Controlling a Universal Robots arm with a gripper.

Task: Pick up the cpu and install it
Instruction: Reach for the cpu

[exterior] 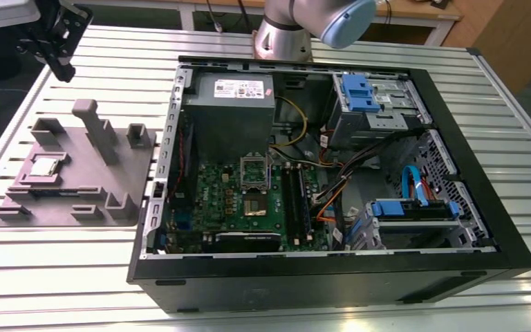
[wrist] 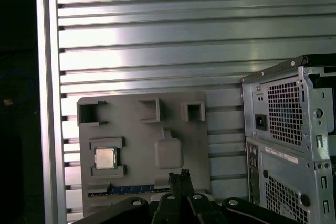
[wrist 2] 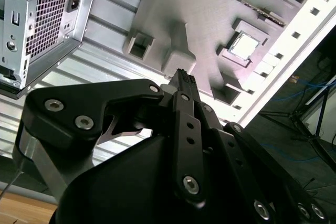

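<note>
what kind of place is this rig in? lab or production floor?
Probably a robotics lab bench for PC assembly trials: an open desktop case on a slotted aluminium table, a grey fixture tray beside it holding the cpu, and the arm's base behind the case.

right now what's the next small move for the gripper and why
Probably slide the gripper across above the grey tray until it is over the cpu, and open it. It is shut on nothing, well above the tray and off to the side of the cpu, which lies in its tray pocket.
</note>
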